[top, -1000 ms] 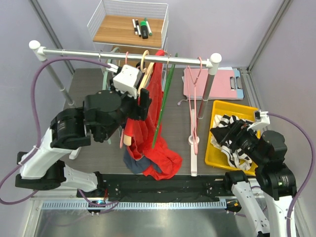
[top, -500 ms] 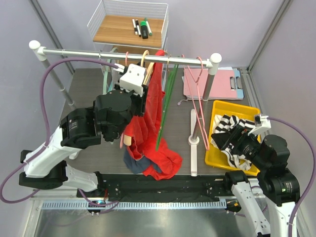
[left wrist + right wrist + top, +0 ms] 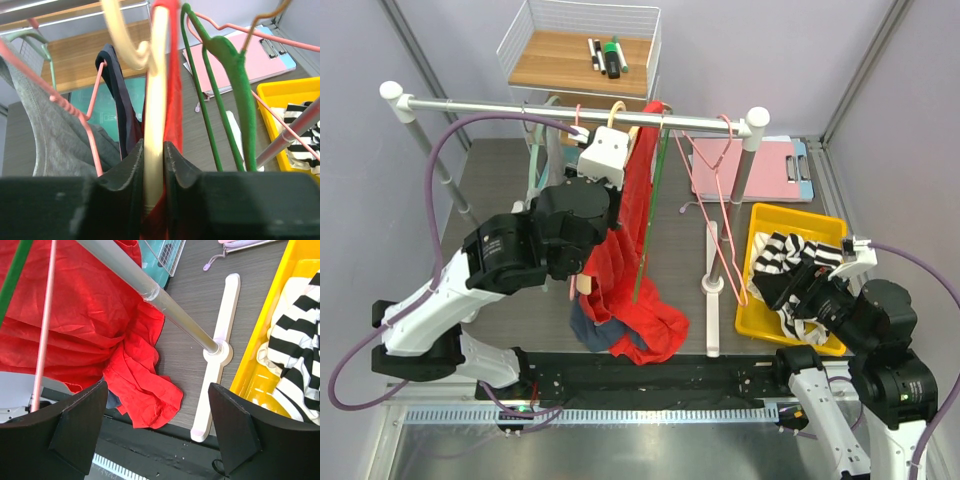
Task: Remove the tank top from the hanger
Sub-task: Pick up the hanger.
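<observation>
Dark wood-grain counter (image 3: 500,170), grey walls all round, and a silver rail (image 3: 520,106) stretched across it with a crowd of hangers on it. The red tank top (image 3: 636,190) hung from the cream hanger (image 3: 155,125) near the middle of the rail, its lower half spilling down into a heap on the counter at the near edge.

Up at the rail, the left fingers (image 3: 129,167) were clenched on the cream hanger just below its hook, one on each side, and a fold of red cloth looked caught on the right-hand side of that pinch. Over on the other side, the right fingers (image 3: 80,425) stood wide apart and empty, hovering near the yellow bin (image 3: 765,215) with the striped garment (image 3: 785,255) in it, well apart from the tank top.

The step in hand looked like bracing the hanger so the top could be peeled off. To do that well, the left arm needed to hold the hanger steady on the rail, and any cloth trapped in the pinch would have to be let slip. The right arm's best target was a strap, drawn off the hanger's end. The green hanger (image 3: 235,75) hung just beside it, an easy snag
</observation>
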Tool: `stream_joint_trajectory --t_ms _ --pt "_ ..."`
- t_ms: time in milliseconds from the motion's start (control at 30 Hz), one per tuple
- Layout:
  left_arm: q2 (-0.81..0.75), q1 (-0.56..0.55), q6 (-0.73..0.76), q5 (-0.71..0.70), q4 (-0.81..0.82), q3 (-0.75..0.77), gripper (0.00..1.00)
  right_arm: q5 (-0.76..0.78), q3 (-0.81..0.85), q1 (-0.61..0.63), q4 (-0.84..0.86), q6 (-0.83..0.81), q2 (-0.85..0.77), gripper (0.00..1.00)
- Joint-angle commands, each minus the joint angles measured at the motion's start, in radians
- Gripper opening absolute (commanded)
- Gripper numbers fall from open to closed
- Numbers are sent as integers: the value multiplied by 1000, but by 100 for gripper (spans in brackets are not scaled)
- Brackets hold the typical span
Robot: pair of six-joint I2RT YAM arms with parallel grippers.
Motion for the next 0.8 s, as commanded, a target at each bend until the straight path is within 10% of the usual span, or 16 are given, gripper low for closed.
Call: stream_joint_trajectory --t_ms 0,200,767 --pt "-6 14 -30 -14 17 22 16 12 53 -2 -3 -21 -10 87" --pt "-18 15 -56 -25 8 55 0 14 61 -4 -15 -26 -12 87" --pt "-112 15 -194 188 -126 186 0 37 93 -2 -41 -64 0 90"
